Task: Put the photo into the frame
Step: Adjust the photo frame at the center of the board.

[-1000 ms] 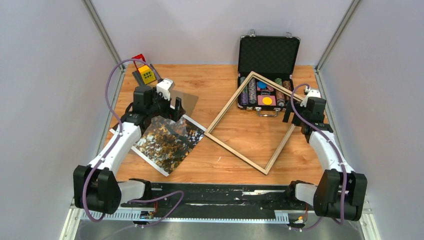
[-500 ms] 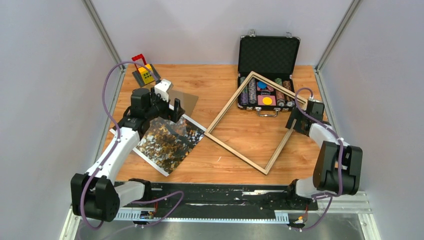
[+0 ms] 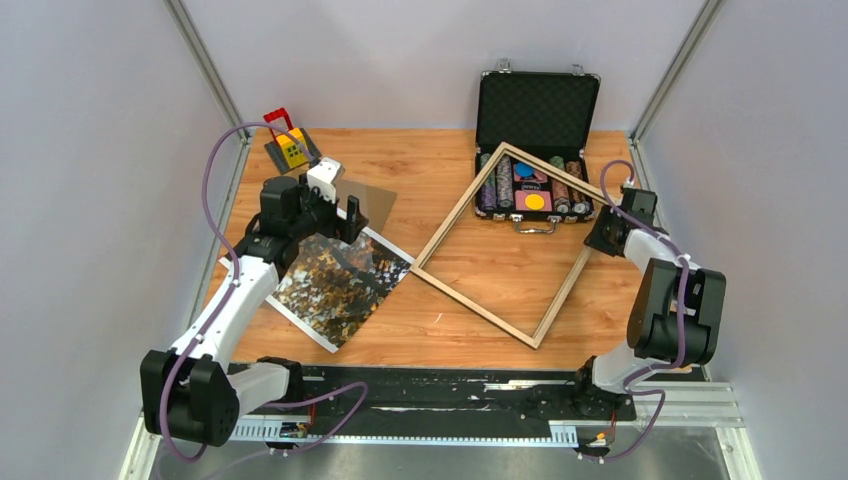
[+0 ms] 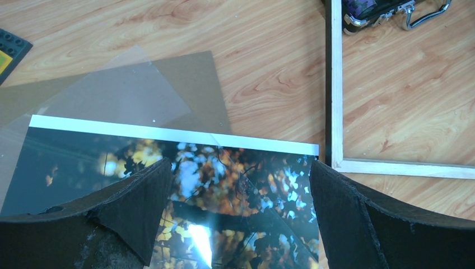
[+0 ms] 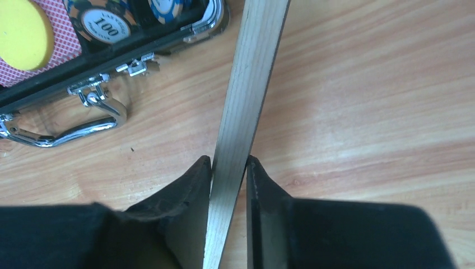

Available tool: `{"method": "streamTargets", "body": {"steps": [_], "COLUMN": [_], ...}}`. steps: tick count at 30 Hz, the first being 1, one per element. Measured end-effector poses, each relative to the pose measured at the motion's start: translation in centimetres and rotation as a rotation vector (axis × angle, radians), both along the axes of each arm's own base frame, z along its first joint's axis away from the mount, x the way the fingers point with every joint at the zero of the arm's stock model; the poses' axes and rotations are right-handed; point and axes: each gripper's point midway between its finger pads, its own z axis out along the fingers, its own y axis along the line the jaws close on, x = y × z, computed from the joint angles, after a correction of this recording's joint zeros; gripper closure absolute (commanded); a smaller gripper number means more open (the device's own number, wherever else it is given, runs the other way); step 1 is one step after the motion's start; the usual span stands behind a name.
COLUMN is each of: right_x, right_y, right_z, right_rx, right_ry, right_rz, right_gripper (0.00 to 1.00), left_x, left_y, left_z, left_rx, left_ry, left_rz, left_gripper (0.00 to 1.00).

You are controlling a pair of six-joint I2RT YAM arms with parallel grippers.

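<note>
the right fingers (image 5: 187,196) have just come together on the frame (image 3: 458,207). a second ago they stood wide apart above its right corner. now the arm has folded down, and the wrist view shows a dark pad on each side of the pale wood rail, pressed tight against it. the grip sits on the frame's right side, near the right corner.

the frame itself does not seem to have shifted. it lies as a diamond on the tabletop (image 3: 420,160), with its far corner resting across the case's tray.

the left fingers (image 4: 140,196) have hardly moved and are spread as wide as before. they hang over the end of the photo (image 3: 335,285) nearest the frame and clamp nothing. the photo lies flat to the left of the frame, its corner just beside the frame's left corner but not inside it. a brown board (image 3: 375,205) and a clear sheet (image 4: 123,95) overlap its far end.

so nothing is in the frame yet. with the rail pinched, the right arm looks ready to lift or drag the frame toward the photo. a thin rail held near one corner may twist or catch on the case.
</note>
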Motion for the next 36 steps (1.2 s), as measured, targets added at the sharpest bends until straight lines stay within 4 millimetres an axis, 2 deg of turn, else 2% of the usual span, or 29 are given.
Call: {"method": "streamTargets", "body": {"steps": [3,9,14,18,25,31,36], "right_x": [0.5,0.4,0.3,0.7,4.3,6.0,6.6], "right_y": [-0.4,-0.4,0.2,0.8,1.7,3.0,5.3], "right_z": [0.6,0.7,0.8,1.7,4.3,3.6,2.6], "right_rx": [0.016,0.029,0.044,0.061,0.066,0.076,0.071], "right_ry": [-0.018,-0.022,-0.018,-0.035,-0.108,-0.089,-0.053], "right_rz": [-0.008,0.027,0.079,0.133,0.253,0.31,0.364], "right_gripper": [0.91,1.0,1.0,1.0,1.0,1.0,1.0], "left_x": [0.0,0.1,0.2,0.2,0.2,0.2,0.1], "left_y": [0.1,0.2,0.3,0.4,0.6,0.8,1.1], "left_z": [0.0,0.0,0.0,0.0,0.3,0.3,0.0], "left_rx": [0.003,0.006,0.01,0.015,0.019,0.032,0.05], "left_ry": [-0.002,-0.002,-0.003,-0.006,-0.018,-0.022,-0.015], "left_rz": [0.005,0.012,0.017,0.021,0.026,0.037,0.044], "left_gripper": [0.0,0.0,0.0,0.0,0.0,0.0,0.0]}}
